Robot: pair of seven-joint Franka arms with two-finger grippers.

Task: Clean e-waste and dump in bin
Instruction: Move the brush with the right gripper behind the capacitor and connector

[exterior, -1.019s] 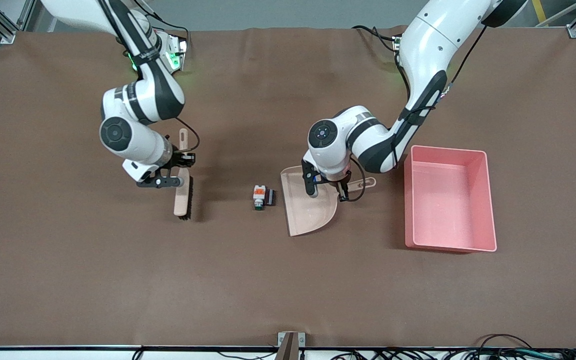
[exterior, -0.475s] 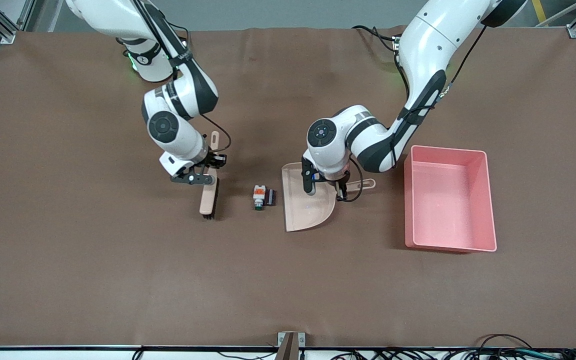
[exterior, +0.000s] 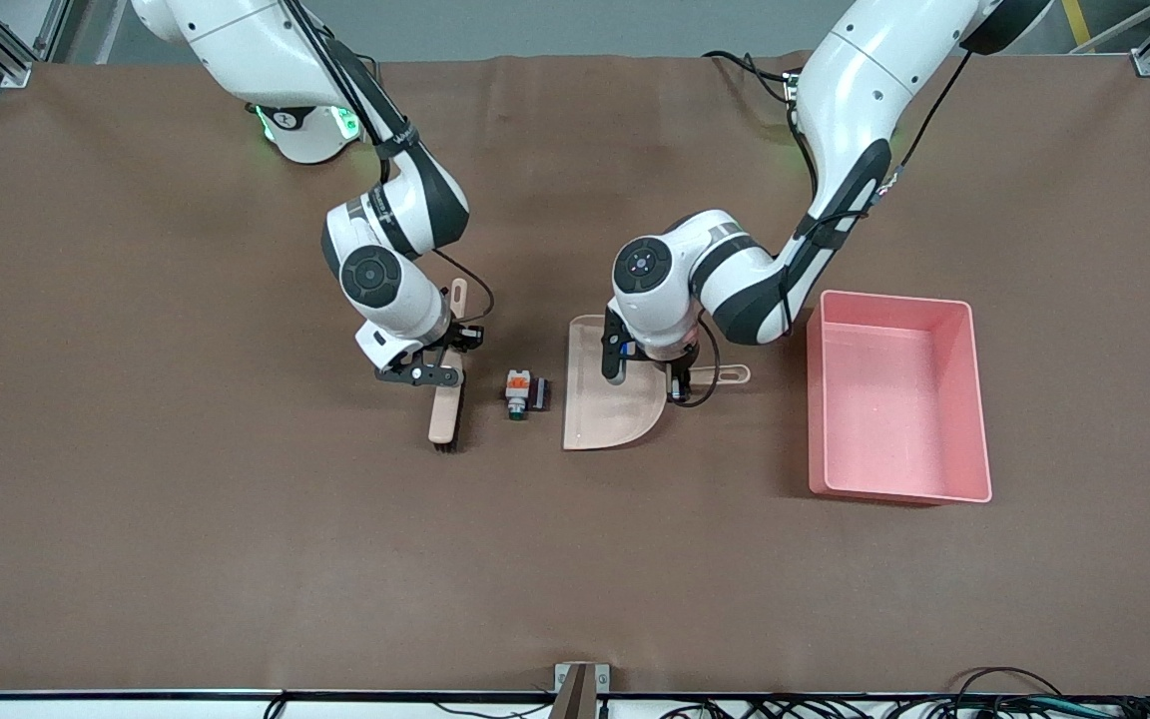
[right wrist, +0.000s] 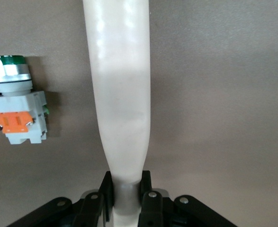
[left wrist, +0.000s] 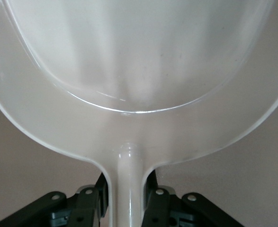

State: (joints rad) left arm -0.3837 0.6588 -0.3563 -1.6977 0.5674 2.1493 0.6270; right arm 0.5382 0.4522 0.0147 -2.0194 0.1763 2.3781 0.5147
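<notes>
Sweeping setup is in place: right pincer (exterior: 432,367) is clamped on the neck of the beige plastic hand brush with dark bristles (exterior: 444,411), and left pincer (exterior: 647,377) is clamped on the thin handle of the beige plastic dustpan with a rounded back (exterior: 607,397); the wrist views show both grips tight on the handles. Landmark is the e-waste on the brown cloth surface (exterior: 236,559): a small white switch part with orange and green marks (exterior: 516,390) touching a small dark block (exterior: 540,394). Brush sits just beside the e-waste toward the right arm's end, its long side about parallel to the dustpan's straight open lip, which sits just beside the e-waste toward the left arm's end. Rectangular pink plastic bin (exterior: 972,399) stands well apart from the e-waste, further toward the left arm's end than the dustpan. To do this step well, I'd keep the bristles on the cloth and the brush square to the lip, push both parts in one slow stroke so neither rolls off the brush ends, and keep the dustpan lip pressed flat so nothing slips under it. Hold the dustpan steady until both parts are well inside.
</notes>
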